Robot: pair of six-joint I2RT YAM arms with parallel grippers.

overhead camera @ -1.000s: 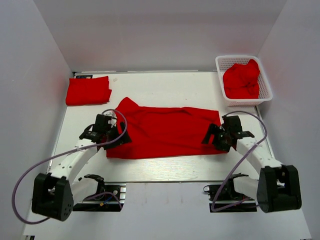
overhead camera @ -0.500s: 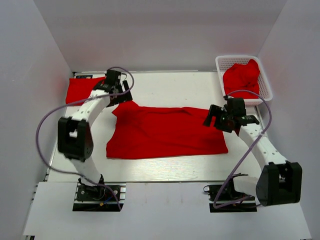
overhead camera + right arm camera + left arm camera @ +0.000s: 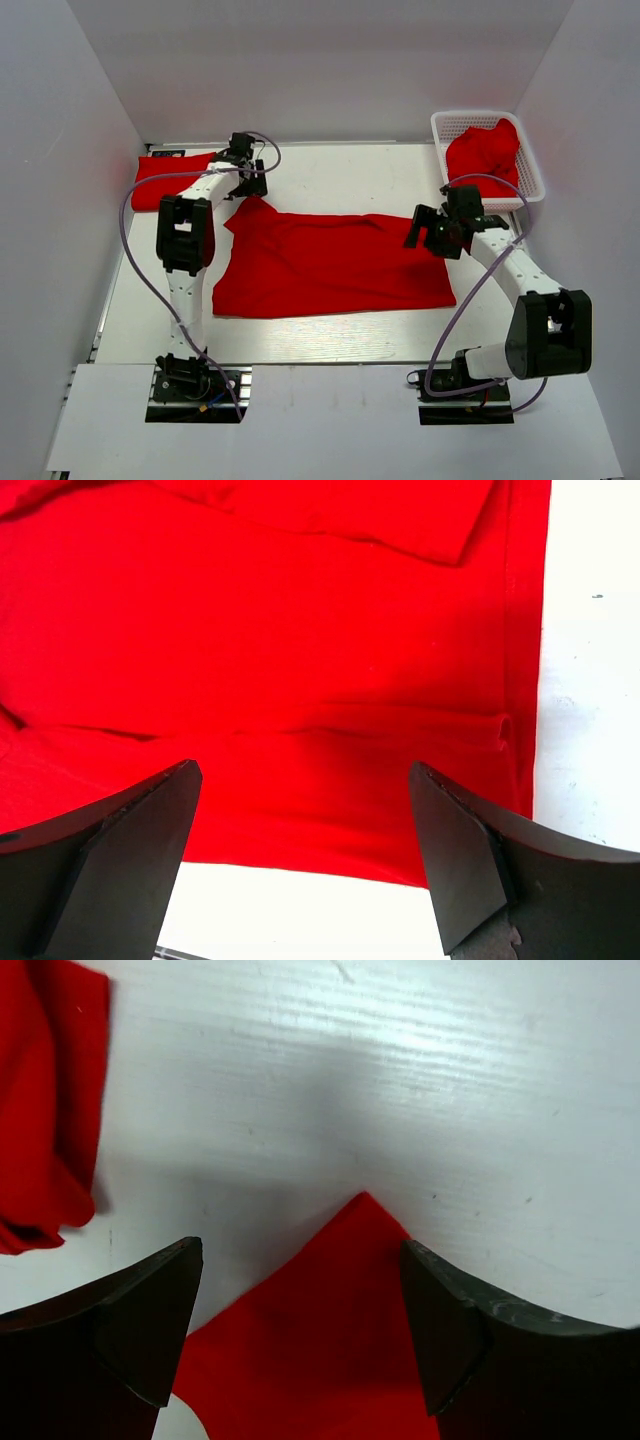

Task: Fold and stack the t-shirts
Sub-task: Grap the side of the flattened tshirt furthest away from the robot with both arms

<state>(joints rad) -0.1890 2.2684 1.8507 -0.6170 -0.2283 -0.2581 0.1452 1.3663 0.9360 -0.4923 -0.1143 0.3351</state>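
My left gripper (image 3: 300, 1250) and right gripper (image 3: 305, 770) hover spread over the shirt's (image 3: 330, 265) far corners — ready to pinch.

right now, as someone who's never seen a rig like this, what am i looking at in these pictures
These are two robot arms bolted at the near edge of a table. The wide picture comes from a fixed camera above and behind them; each close-up comes from a camera on one wrist, its dark fingers at the bottom. A spread t-shirt lies flat in the middle, a folded t-shirt sits far left, and crumpled red cloth fills a white basket far right. The left gripper is open over the spread shirt's far left corner; the right gripper is open over its right edge. Neither holds anything.
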